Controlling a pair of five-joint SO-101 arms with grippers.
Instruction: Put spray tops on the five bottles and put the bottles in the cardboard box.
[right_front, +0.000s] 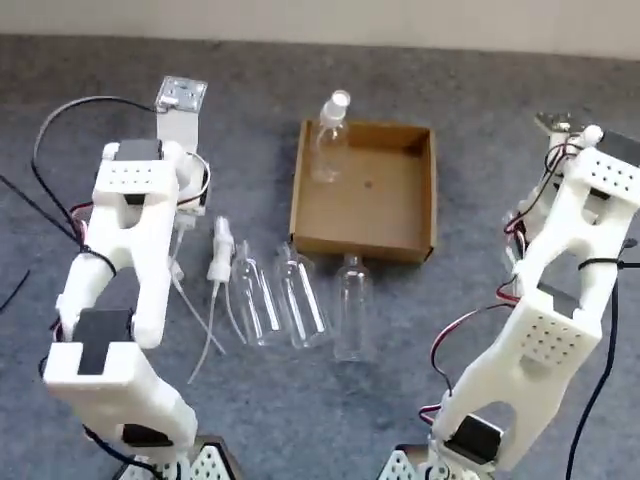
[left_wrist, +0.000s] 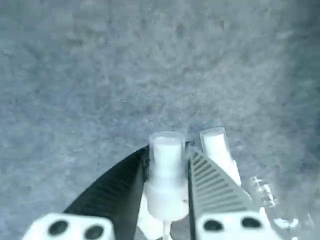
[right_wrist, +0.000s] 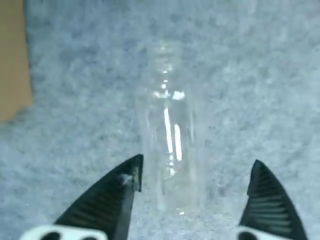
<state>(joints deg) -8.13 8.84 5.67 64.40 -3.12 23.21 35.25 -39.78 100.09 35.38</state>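
Right wrist view: bottle (right_wrist: 172, 140) lengthwise dead ahead of spread right gripper (right_wrist: 197, 164), box's (right_front: 365, 243) 4 o'clock; left gripper (left_wrist: 168, 154) pinching spray top (left_wrist: 167, 182)

No text, label, number or sign can be read anywhere: the cardboard box (right_front: 360, 243) and the clear bottles (right_front: 300, 295) show no legible print
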